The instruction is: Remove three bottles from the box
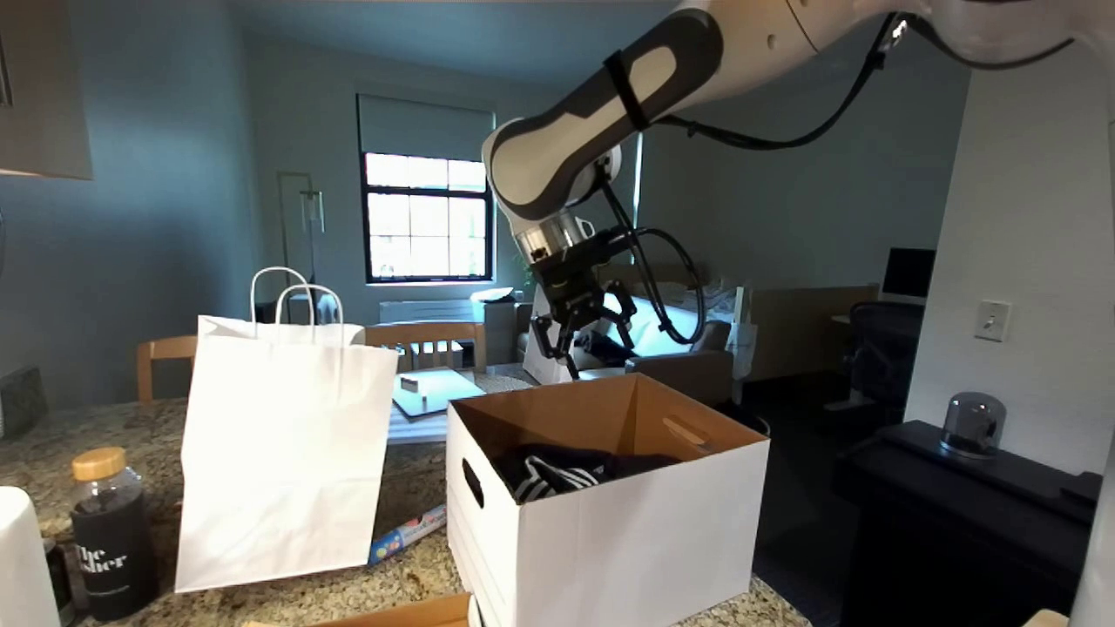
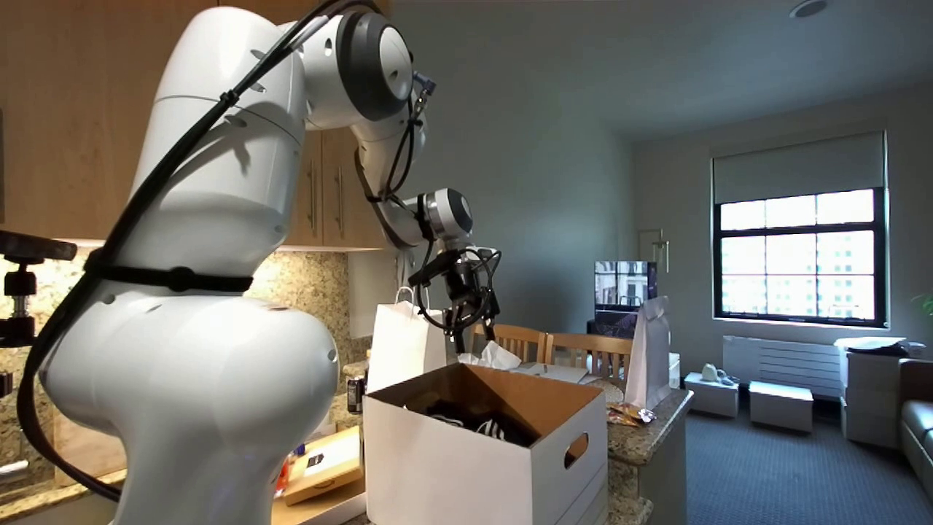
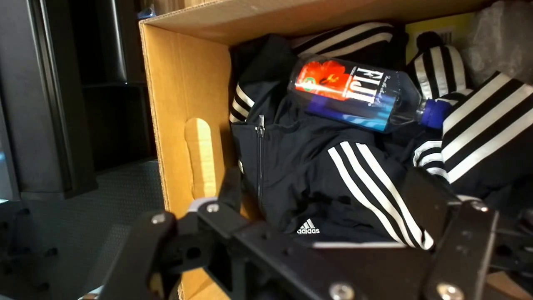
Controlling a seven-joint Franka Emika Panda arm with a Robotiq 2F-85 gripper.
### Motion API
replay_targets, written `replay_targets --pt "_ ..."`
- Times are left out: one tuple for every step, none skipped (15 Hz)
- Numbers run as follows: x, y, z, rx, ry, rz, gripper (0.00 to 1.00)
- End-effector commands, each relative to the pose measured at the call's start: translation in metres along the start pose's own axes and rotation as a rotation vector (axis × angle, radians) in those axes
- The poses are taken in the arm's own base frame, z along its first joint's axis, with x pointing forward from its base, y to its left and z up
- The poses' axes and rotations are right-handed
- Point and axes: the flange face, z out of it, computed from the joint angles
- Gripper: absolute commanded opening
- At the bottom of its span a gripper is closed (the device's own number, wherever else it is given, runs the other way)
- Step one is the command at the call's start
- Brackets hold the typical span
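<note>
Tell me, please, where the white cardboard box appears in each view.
In an exterior view: the box sits at bottom centre, slightly right.
In an exterior view: the box sits at bottom centre.
In the wrist view: the box shows its brown inside, from left of centre to the right edge.
Shared landmark: the white-striped dark clothing inside it, visible in all three views.

- Speckled stone counter [image 1: 414, 579], the white box [image 1: 645, 540] on it taken as clock centre, twelve uppermost.
- Nine o'clock in an exterior view, nearest first: blue-and-white tube [image 1: 408, 533], lying; loop-handled paper bag [image 1: 283, 461], upright; tan-lidded flask [image 1: 111, 544], upright.
- Two o'clock in an exterior view: narrow white bag [image 2: 649, 357], upright.
- Nearer three, just beside it: crinkled wrapper [image 2: 630, 415].
</note>
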Motion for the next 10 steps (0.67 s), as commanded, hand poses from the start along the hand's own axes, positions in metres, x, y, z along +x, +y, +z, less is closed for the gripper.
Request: replay_targets --pt "0.002 -0.007 0.010 0.005 -0.018 -0.014 1.00" --pt "0.001 -0.009 0.019 -0.023 -0.045 -0.015 1.00" --pt "0.001 -0.011 0.026 -0.035 -0.060 -0.015 1.00" --pt "0.002 -0.014 0.033 -0.025 -0.060 -0.036 1.00" --pt "0.004 -0.017 0.038 -0.023 -0.066 -0.044 1.00" --pt "0.006 -0.021 0.045 -0.017 -0.087 -0.054 1.00" --pt "0.010 -0.025 0.051 0.005 -0.094 -0.057 1.00" --pt "0.011 -0.028 0.057 0.024 -0.121 -0.064 1.00" --pt "0.011 -0.031 0.061 0.041 -0.145 -0.067 1.00" --pt "0.010 -0.036 0.067 0.059 -0.180 -0.073 1.00"
